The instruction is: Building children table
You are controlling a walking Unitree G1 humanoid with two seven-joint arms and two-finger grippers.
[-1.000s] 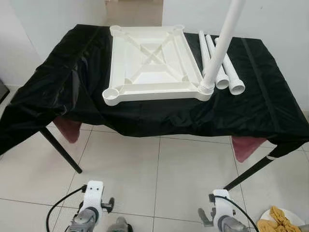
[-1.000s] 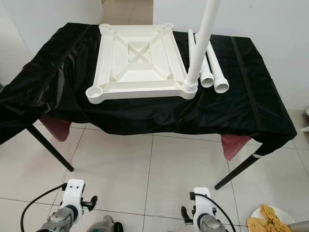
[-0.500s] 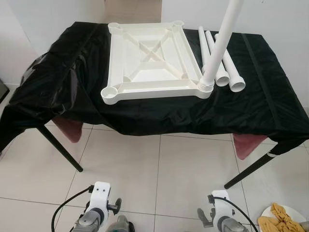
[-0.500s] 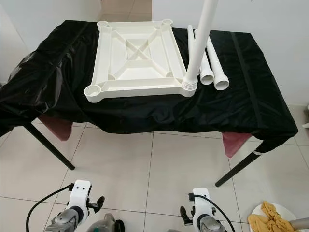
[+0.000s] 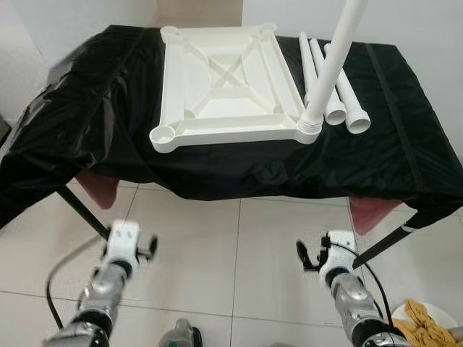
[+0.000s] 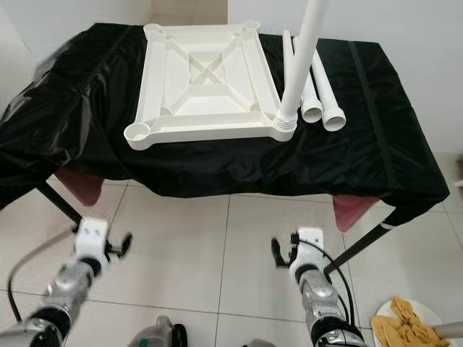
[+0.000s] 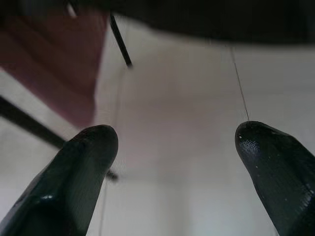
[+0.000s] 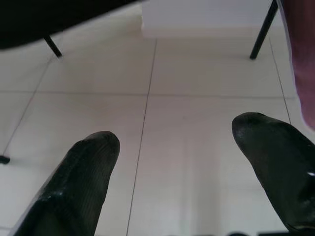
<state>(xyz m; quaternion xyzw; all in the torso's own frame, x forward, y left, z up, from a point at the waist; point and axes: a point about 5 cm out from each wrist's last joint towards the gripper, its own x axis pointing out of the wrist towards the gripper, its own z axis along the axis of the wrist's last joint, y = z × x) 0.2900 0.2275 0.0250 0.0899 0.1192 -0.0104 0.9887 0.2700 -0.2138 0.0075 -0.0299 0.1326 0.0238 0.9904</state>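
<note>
The white plastic tabletop (image 5: 224, 79) is lying upside down on the black-draped work table (image 5: 405, 152), its ribbed underside facing up and a round socket showing at each corner; one white leg (image 5: 334, 61) is standing in the near right socket, leaning slightly, while three loose legs (image 5: 338, 90) are lying side by side on the black cover just beside the tabletop's right edge, their flared open ends pointing toward the robot; the near left socket (image 5: 165, 136) is sitting empty; both arms are hanging low over the tiled floor in front of the table, well apart from any part; the left gripper (image 7: 177, 147) is showing its two black fingers spread wide with nothing between them, and the right gripper (image 8: 182, 162) is likewise gaping and empty; judging by the hollow tubes and thin ribbed moulding, these parts are looking light and stiff, with smooth, rather slippery walls, so a loose leg is probably best taken around its middle, where it balances, squeezing firmly enough that it is not sliding or rolling away on the slick cover; the tabletop itself is likely shifting easily under a sideways push, so the other gripper may need to be steadying its rim while a leg goes into a socket.
</note>
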